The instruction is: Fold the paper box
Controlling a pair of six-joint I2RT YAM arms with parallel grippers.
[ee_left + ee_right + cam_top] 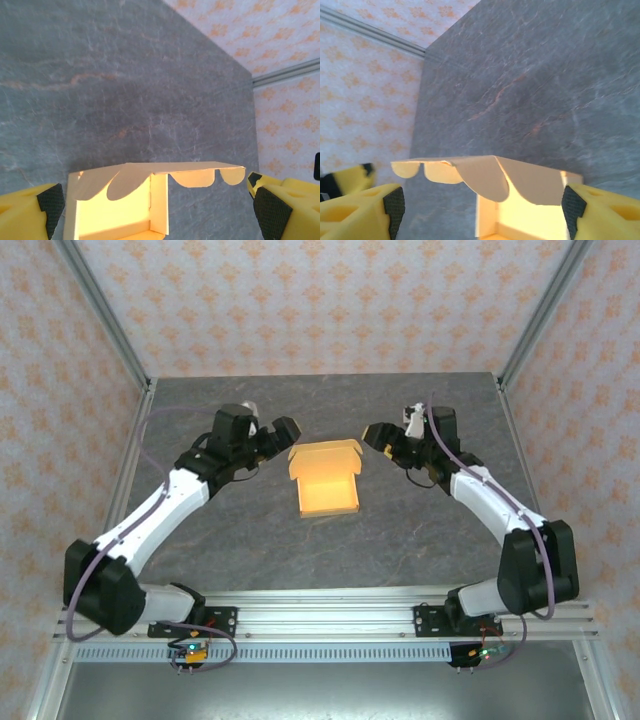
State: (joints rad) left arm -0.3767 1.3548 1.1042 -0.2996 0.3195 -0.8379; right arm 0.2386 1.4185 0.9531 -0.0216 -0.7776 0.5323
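The box (327,480) sits mid-counter (230,540), seemingly well along: walls are up and the scalloped lid flap arches over the open cavity, not yet tucked shut, while the left gripper (284,433) and right gripper (378,433) flank its far end, jaws wide, holding nothing.

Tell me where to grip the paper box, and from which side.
On the paper box, probably the raised far flap, pinched at one end from the left or right: it stands thin and free above the table, while the rest lies flat.
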